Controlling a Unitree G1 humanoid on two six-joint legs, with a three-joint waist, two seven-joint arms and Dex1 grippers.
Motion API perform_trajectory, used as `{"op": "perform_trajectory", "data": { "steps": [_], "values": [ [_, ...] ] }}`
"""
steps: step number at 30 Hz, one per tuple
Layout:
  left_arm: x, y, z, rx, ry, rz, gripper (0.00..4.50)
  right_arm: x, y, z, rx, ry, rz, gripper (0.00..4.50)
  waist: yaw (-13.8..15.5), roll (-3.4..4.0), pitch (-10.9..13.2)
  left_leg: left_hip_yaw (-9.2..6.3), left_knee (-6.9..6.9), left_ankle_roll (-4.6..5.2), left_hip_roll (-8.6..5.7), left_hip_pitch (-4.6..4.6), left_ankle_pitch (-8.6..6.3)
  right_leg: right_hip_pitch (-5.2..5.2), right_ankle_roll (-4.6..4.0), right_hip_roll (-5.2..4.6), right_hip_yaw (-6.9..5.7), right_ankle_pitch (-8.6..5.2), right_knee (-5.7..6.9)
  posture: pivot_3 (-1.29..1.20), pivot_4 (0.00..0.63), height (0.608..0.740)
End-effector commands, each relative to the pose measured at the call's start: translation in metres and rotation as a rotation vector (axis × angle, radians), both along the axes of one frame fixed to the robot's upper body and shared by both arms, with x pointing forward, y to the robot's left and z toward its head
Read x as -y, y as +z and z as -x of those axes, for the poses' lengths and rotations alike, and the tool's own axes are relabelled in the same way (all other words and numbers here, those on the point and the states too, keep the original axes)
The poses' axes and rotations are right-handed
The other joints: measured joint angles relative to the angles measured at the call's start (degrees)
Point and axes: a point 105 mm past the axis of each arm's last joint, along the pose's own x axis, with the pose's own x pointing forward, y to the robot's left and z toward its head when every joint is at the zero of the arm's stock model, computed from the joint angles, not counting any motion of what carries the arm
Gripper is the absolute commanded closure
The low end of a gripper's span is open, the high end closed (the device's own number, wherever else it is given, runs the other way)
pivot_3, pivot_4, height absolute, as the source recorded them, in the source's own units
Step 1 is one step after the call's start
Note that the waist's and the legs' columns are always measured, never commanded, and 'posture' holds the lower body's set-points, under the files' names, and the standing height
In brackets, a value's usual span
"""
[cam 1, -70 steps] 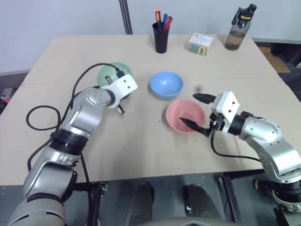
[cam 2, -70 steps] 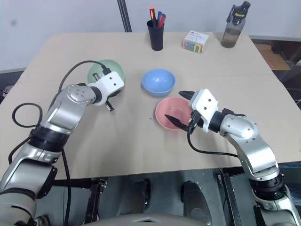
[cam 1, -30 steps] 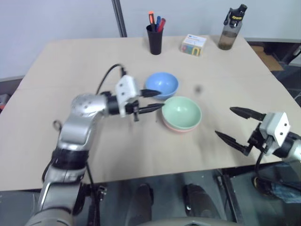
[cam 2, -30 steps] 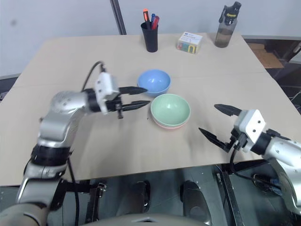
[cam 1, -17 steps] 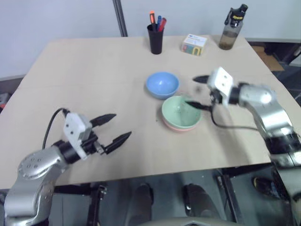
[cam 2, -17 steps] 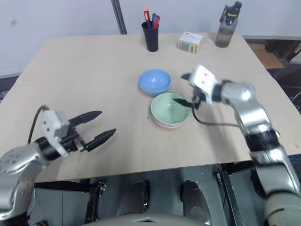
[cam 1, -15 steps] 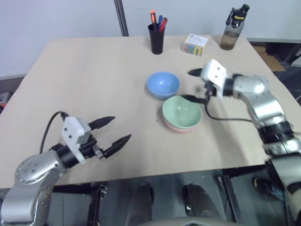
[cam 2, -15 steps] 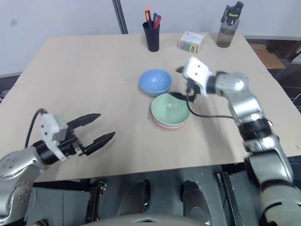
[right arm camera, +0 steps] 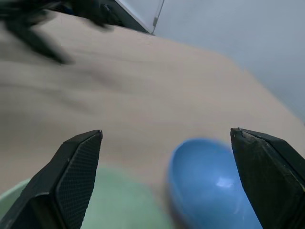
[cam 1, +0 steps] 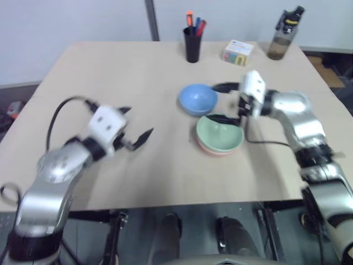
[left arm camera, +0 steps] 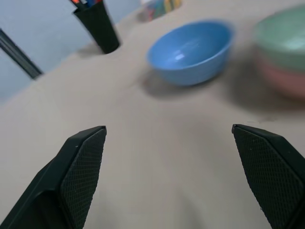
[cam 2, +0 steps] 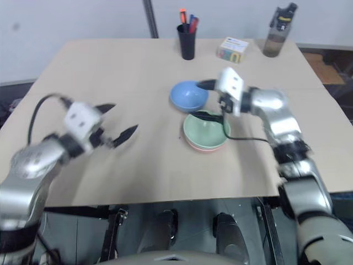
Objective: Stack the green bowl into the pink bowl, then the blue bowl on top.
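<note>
Head views give me the green bowl (cam 1: pixel 219 134) nested in the pink bowl (cam 1: pixel 216 150), of which I see just a rim. Behind it, touching or nearly so, sits the blue bowl (cam 1: pixel 197 99). My right gripper (cam 1: pixel 223 103) reaches in level from the green bowl's right, fingers spread wide, one over each bowl, empty. My left gripper (cam 1: pixel 135 123) hovers well left of it, released; its far fingertip is blurred.
</note>
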Motion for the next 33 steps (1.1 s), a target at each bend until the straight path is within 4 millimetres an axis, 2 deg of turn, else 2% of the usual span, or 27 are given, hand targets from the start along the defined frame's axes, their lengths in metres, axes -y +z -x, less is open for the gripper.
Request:
{"op": "perform_trajectory", "data": {
  "steps": [1,4,6,9,12,17,23,24,25,27,29,30,33],
  "values": [
    [0.016,0.004,-0.023,-0.005,-0.111,-0.187,0.02,0.032,0.017,0.024,0.025,-0.16,-0.035,0.0,-0.13,0.06,0.03,0.09,0.0,0.0,0.02,0.03,0.0,-0.01,0.01,0.0,0.08,0.01,-0.09,0.0,0.15,0.74],
    [0.029,0.005,-0.046,-0.007,-0.211,-0.319,0.02,0.058,0.008,0.047,0.007,-0.318,-0.022,0.0,0.01,0.07,0.03,0.12,-0.06,0.0,0.0,0.01,-0.01,-0.03,0.01,0.0,0.11,0.0,-0.11,0.0,0.15,0.74],
    [0.038,0.005,-0.06,-0.015,-0.269,-0.393,0.02,0.069,0.005,0.064,-0.009,-0.39,-0.035,0.0,-0.49,0.08,0.04,0.18,-0.1,0.01,0.0,0.02,-0.01,-0.06,0.04,0.01,0.2,-0.01,-0.09,0.0,0.15,0.74],
    [0.05,0.004,-0.078,-0.023,-0.343,-0.466,0.02,0.075,0.002,0.089,-0.014,-0.451,-0.044,0.0,-0.9,0.06,0.05,0.15,-0.09,0.01,0.01,0.0,-0.01,-0.06,0.12,0.02,0.19,-0.05,-0.1,0.0,0.15,0.74],
    [0.06,0.004,-0.095,-0.017,-0.387,-0.524,0.02,0.072,0.004,0.108,-0.015,-0.462,-0.079,0.0,-1.48,0.05,0.05,0.18,0.01,0.02,0.01,0.0,-0.01,-0.04,0.17,0.02,0.23,-0.08,-0.11,0.0,0.15,0.74],
    [0.08,0.003,-0.109,-0.016,-0.468,-0.612,0.02,0.068,0.014,0.119,0.005,-0.478,-0.156,0.0,-1.39,-0.03,0.09,0.17,0.06,0.02,0.01,-0.01,-0.01,-0.03,0.2,0.02,0.24,-0.09,-0.1,0.0,0.15,0.74],
    [0.096,-0.008,-0.117,-0.041,-0.513,-0.691,0.02,0.061,0.018,0.118,0.023,-0.486,-0.174,0.0,-1.31,-0.08,0.12,0.15,0.07,0.04,0.0,-0.12,-0.02,-0.04,0.2,0.01,0.22,-0.09,-0.18,0.0,0.15,0.74],
    [0.098,-0.01,-0.117,-0.047,-0.522,-0.695,0.53,0.06,0.018,0.118,0.025,-0.485,-0.177,0.0,-1.31,-0.08,0.12,0.16,0.07,0.05,0.0,-0.12,-0.03,-0.04,0.2,0.01,0.23,-0.09,-0.17,0.0,0.15,0.74],
    [0.101,-0.012,-0.117,-0.055,-0.527,-0.699,0.61,0.059,0.018,0.117,0.026,-0.484,-0.177,0.0,-1.31,-0.1,0.13,0.15,0.07,0.05,0.0,-0.13,-0.03,-0.04,0.2,0.01,0.23,-0.09,-0.18,0.0,0.15,0.74],
    [0.104,-0.017,-0.12,-0.061,-0.515,-0.706,1.44,0.059,0.018,0.115,0.026,-0.483,-0.175,0.0,-1.3,-0.11,0.14,0.15,0.07,0.05,0.0,-0.12,-0.03,-0.04,0.21,0.01,0.22,-0.08,-0.17,0.0,0.15,0.74],
    [0.106,-0.019,-0.122,-0.062,-0.505,-0.708,2.03,0.059,0.017,0.113,0.028,-0.485,-0.17,0.0,-1.3,-0.12,0.14,0.15,0.07,0.05,0.0,-0.12,-0.03,-0.03,0.21,0.01,0.22,-0.09,-0.16,0.0,0.15,0.74],
    [0.107,-0.019,-0.122,-0.061,-0.507,-0.705,2.56,0.059,0.017,0.113,0.03,-0.486,-0.168,0.0,-1.3,-0.12,0.14,0.15,0.07,0.05,0.0,-0.12,-0.03,-0.04,0.21,0.01,0.22,-0.09,-0.16,0.0,0.15,0.74],
    [0.11,-0.017,-0.121,-0.058,-0.524,-0.696,3.76,0.059,0.017,0.111,0.033,-0.488,-0.163,0.0,-1.33,-0.13,0.15,0.15,0.07,0.05,0.0,-0.12,-0.03,-0.04,0.21,0.01,0.23,-0.09,-0.16,0.0,0.15,0.74]
  ]
}}
